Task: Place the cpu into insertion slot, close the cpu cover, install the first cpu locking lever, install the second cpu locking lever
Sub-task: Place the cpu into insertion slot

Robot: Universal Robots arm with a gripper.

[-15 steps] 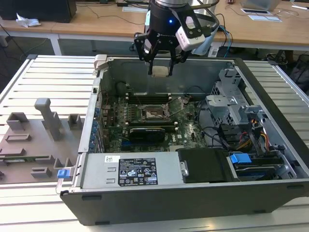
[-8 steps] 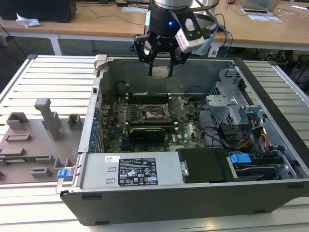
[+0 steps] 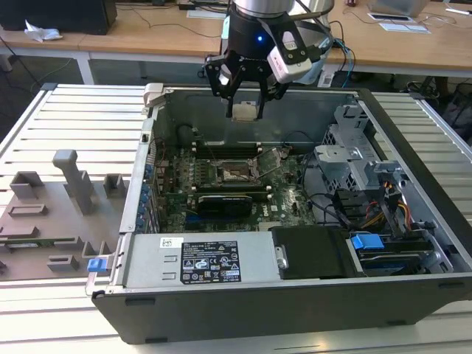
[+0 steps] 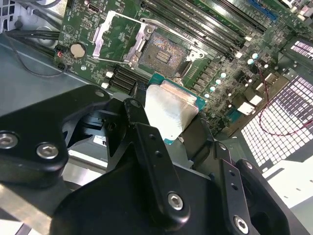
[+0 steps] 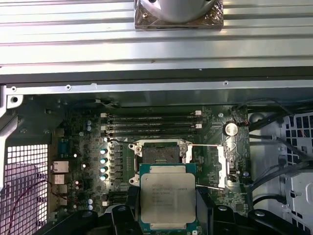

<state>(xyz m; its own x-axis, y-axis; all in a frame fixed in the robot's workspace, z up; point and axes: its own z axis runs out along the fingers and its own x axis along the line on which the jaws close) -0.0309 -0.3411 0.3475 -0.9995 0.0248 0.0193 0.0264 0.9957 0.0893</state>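
While the claw (image 3: 245, 105) hangs above the open computer case (image 3: 221, 310), its black fingers (image 4: 146, 142) are clenched on the cpu (image 3: 245, 112), holding it in the air over the green motherboard (image 3: 287, 203) and apart from it; the arm above the claw is cut off by the upper edge of the exterior view; in that view the chip is a small pale block half masked by the fingers; in the first wrist view its silver-grey top faces the camera, its near edge runs out of the picture, and the fingers are largely hidden beside it; the insertion slot (image 5: 157, 157) lies bare on the board, its near side overlapped by the held chip, its dark centre hard to read; the cpu cover (image 5: 226, 166) stands swung open just beside the slot, near a round coin cell (image 5: 230, 129), its window hard to make out; a thin wire lever (image 5: 208, 145) runs from slot to cover, first or second I cannot tell; the case rests on a slatted metal desk (image 3: 74, 118), with grey fixtures (image 3: 74, 184) on the exterior view's left.
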